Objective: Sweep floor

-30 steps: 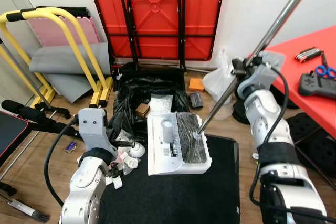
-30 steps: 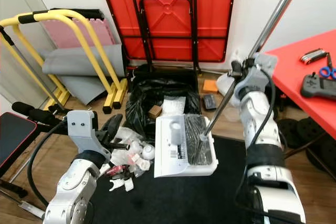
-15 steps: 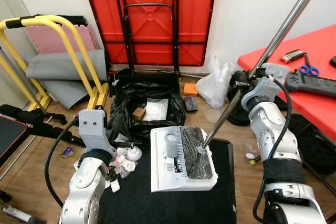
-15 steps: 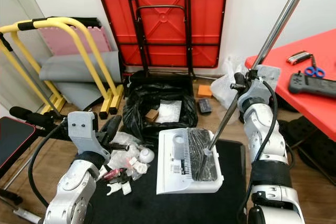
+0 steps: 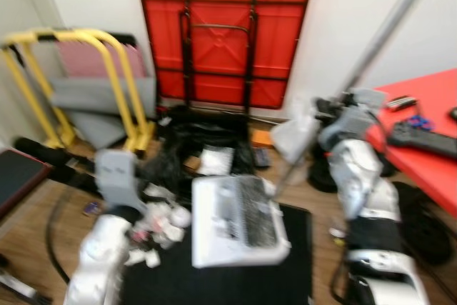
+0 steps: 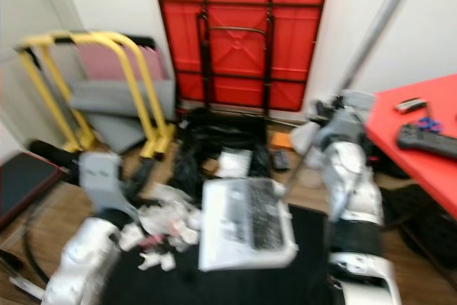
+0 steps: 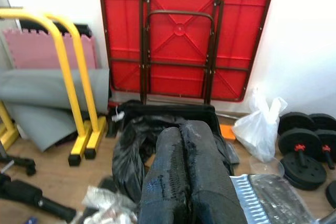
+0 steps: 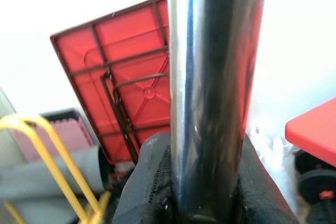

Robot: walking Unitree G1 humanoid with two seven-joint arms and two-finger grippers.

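Yellow tubular rails are seen far out to the left of the left gripper, with a grey mat leaned behind them. The left gripper's fingers are pressed together, nothing held between them — just beside and below them a heap of crumpled white litter lies on the wooden floor. Beyond the fingertips a black rubbish bag is spread open, and behind it a folded red table stands against the wall. To the right of the left gripper, a white dustpan with a dark tray is held up above a black mat. From the dustpan its metal handle rises slantwise to the right gripper, whose fingers are clamped on it, one on each side. Past the right gripper a white plastic bag and black weight plates are near the wall, and a red tabletop carrying a dark controller lies to its right. The head views are motion-blurred.
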